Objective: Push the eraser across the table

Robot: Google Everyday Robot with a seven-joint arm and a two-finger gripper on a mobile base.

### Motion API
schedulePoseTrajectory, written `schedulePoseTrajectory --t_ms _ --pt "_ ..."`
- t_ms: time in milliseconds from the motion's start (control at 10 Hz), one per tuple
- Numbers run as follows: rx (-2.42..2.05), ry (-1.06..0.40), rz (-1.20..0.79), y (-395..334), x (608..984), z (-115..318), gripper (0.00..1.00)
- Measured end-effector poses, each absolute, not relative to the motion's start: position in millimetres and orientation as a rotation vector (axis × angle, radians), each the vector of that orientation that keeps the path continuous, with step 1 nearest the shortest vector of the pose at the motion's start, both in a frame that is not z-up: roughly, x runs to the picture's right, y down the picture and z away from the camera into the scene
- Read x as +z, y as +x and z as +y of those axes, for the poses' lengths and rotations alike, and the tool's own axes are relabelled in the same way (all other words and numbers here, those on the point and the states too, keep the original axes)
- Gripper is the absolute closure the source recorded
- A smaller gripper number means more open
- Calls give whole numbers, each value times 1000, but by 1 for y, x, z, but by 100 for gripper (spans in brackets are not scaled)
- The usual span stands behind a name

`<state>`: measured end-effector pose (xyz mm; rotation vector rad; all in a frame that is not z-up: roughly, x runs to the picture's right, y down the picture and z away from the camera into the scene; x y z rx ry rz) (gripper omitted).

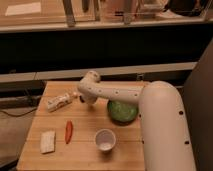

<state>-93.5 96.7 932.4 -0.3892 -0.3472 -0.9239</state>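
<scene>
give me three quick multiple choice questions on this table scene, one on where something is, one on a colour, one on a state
1. Where does the thin red chilli pepper lie on the light brown wooden table?
A. right of the pale whitish rectangular block
B. inside the round green bowl
C. on top of the white wrapped package

2. What colour is the small paper cup?
A. blue
B. white
C. black

3. How does that cup stand?
A. upside down
B. on its side
C. upright, mouth up

Answers: 1 A, the chilli lies on bare wood just right of the block. 2 B, its wall and inside are white. 3 C, its open mouth faces up. The gripper is low over the table's far part, beside the package.
</scene>
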Motion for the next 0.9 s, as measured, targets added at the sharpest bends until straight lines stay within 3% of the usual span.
schedulePoseTrajectory --t_ms 900 --pt "-749 -342 -498 -70 931 94 99"
